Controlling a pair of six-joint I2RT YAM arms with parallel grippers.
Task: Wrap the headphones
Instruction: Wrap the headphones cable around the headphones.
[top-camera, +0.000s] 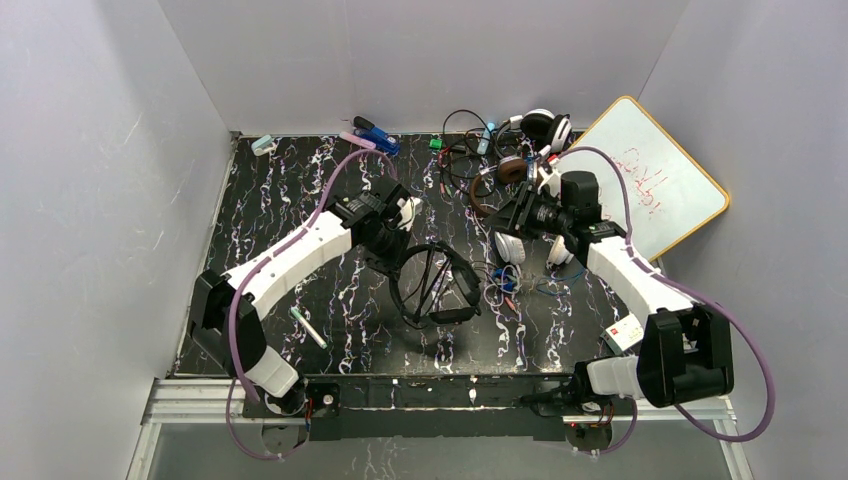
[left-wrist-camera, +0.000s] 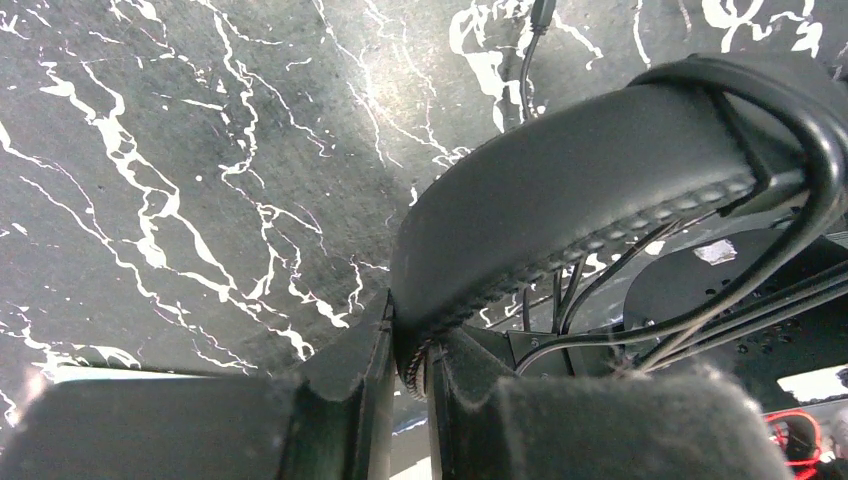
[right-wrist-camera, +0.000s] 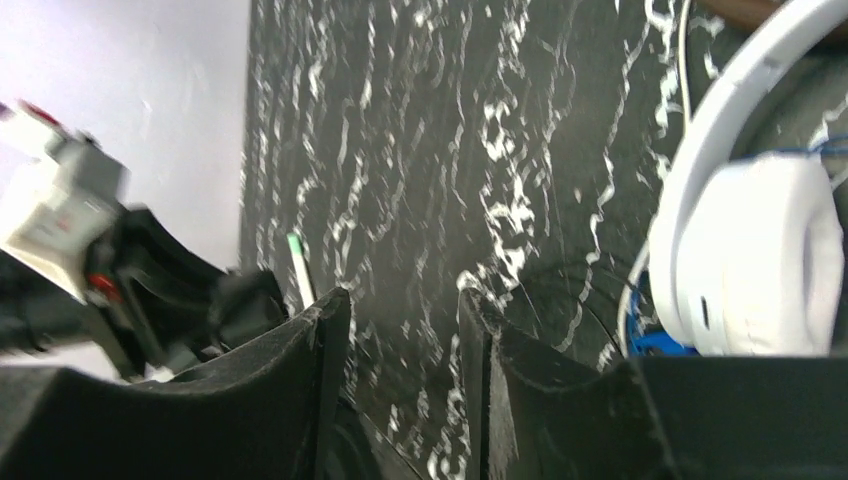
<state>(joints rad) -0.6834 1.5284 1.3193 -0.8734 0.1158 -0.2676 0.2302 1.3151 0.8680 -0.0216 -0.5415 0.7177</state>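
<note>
Headphones of three kinds were on the counter (top-camera: 300, 200). The black headphones (top-camera: 436, 285) were in the middle and seemed to be raised a little off the surface, with a shadow beneath them. The white headphones (top-camera: 512, 246) lay just to their right. The brown-cupped headphones (top-camera: 508, 172) sat further back in a heap of loose cords, beside another light-coloured set against the back wall.

On the black pair, several thin strands of cord crossed the opening inside the headband, and the left wrist view showed more of them running under the padded band (left-wrist-camera: 600, 170). I judged that its wrapping was under way, but I could not tell whether the cord was fully gathered or secured. A loose tangle of cord (top-camera: 503, 287), partly blue, lay on the counter by the white pair. The cords at the back looked unwrapped too, so most of the task appeared to be left.

The left jaws were clenched on the black headband, pinching its stitched edge between them and holding the set up. The right jaws stood parted, with bare counter showing in the gap and nothing between them. They touched nothing I could see, and the white ear cup (right-wrist-camera: 760, 250) lay off to one side of them.

Further out, a whiteboard (top-camera: 655, 185) leaned at the right wall, markers (top-camera: 375, 135) lay at the back edge, and a single pen (top-camera: 308, 327) rested near the left arm (top-camera: 300, 250).
</note>
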